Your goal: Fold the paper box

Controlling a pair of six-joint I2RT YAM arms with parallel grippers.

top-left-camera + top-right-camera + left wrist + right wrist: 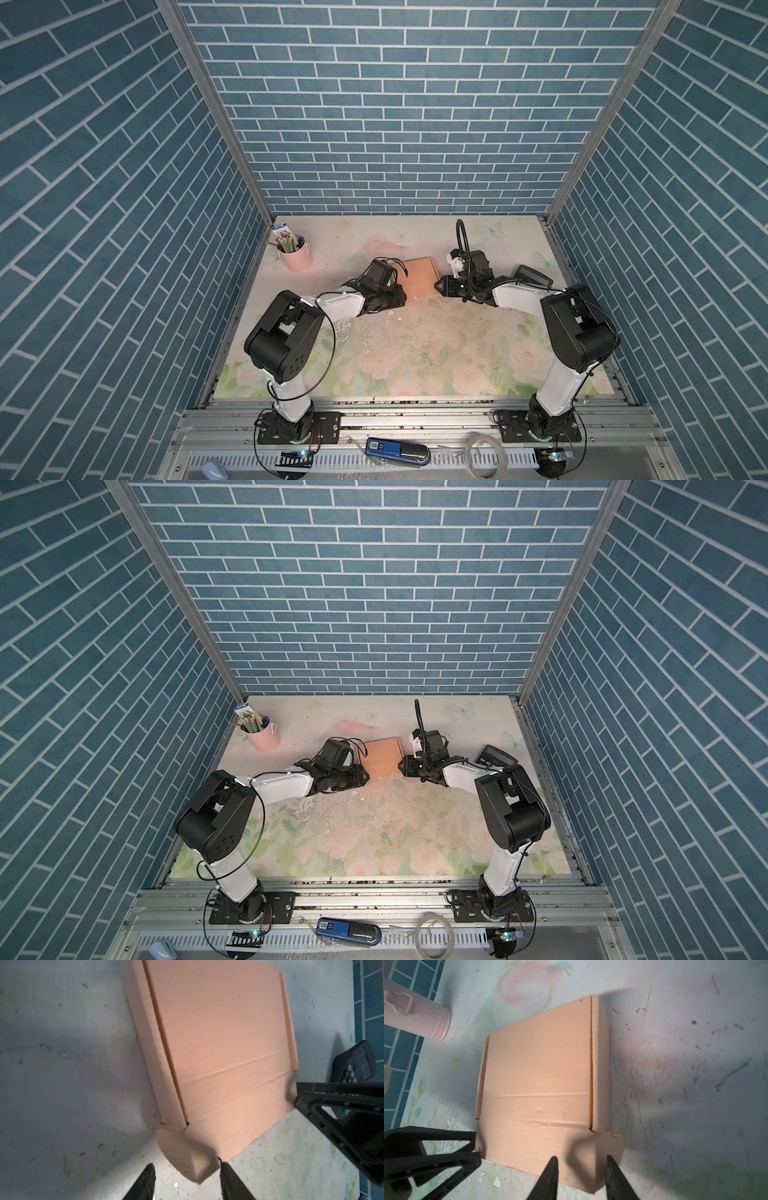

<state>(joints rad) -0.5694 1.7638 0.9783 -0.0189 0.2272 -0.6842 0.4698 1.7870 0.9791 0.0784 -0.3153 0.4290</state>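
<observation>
- Left gripper point(185, 1164): jaws apart, clamping nothing; straddles the rounded ear flap point(187, 1153) at the paper box's point(419, 276) left near corner.
- Paper box: flat on the table point(415, 353), lid down, between both grippers; front flap point(519, 1138) not yet tucked.
- Right gripper point(581, 1159): jaws apart, empty, over the box's right near ear point(610, 1142).
- Step, judged: fold both ears inward together, then tuck the front flap; press evenly so the box doesn't skid.
</observation>
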